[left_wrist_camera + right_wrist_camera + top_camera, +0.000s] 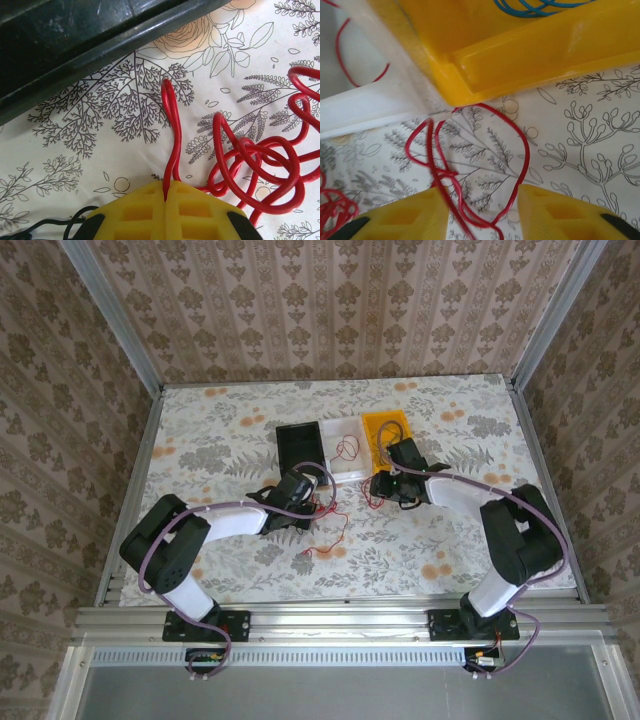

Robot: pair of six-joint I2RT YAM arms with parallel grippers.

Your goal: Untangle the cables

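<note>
Currently, the left gripper has its yellow ribbed fingers pressed together, pinching a narrow upright fold of the red cable. This cable is thin, glossy and round in section. To the right of the fingers it coils into overlapping loops on the table, which is covered with a floral-printed cloth. The black bin, a hard, smooth, straight-walled box, lies just beyond the fold. The right gripper has its fingers spread, and a red loop of finer wire lies flat on the cloth between them, twisted on its left side. On the far side of this loop stands the yellow bin, of glossy plastic, holding a coiled blue cable. The white bin adjoins it on the left and contains a red strand.
</note>
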